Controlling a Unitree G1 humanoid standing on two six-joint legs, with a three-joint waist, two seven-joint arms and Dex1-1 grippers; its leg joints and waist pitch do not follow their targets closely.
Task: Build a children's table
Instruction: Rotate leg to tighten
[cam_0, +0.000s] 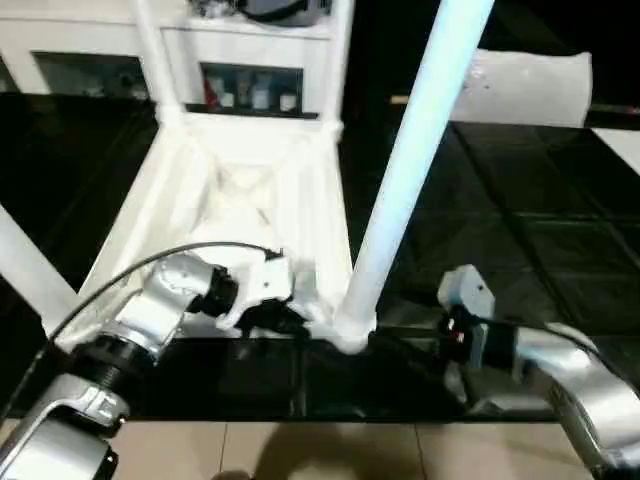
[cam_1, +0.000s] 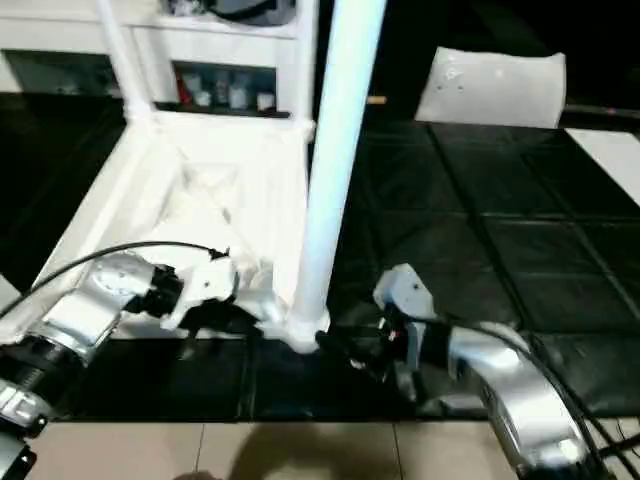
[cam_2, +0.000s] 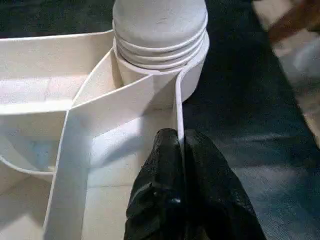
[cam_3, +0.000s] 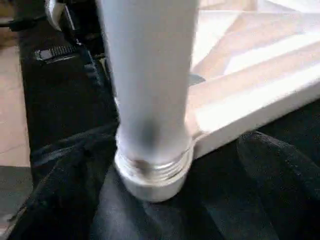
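The children's table (cam_0: 240, 190) lies upside down on the black-covered table top, ribbed underside up. A long white leg (cam_0: 410, 160) stands tilted in the near right corner socket (cam_2: 160, 45), its threads still showing above the socket. Other legs rise at the far left (cam_0: 155, 60), the far right (cam_0: 340, 60) and the near left (cam_0: 30, 270). My left gripper (cam_0: 275, 318) is shut on the table's thin rim wall (cam_2: 178, 115) just beside that socket. My right gripper (cam_0: 400, 350) is open, its fingers (cam_3: 60, 190) standing wide on either side of the leg's base (cam_3: 150, 150) without touching it.
A white cabinet with glass doors (cam_0: 250, 85) stands behind the table. A flat white panel (cam_0: 530, 85) lies at the back right on the black-covered table top. Tan floor tiles (cam_0: 350, 450) run along the near edge. My left arm's cable (cam_0: 130, 270) arcs over the table's near edge.
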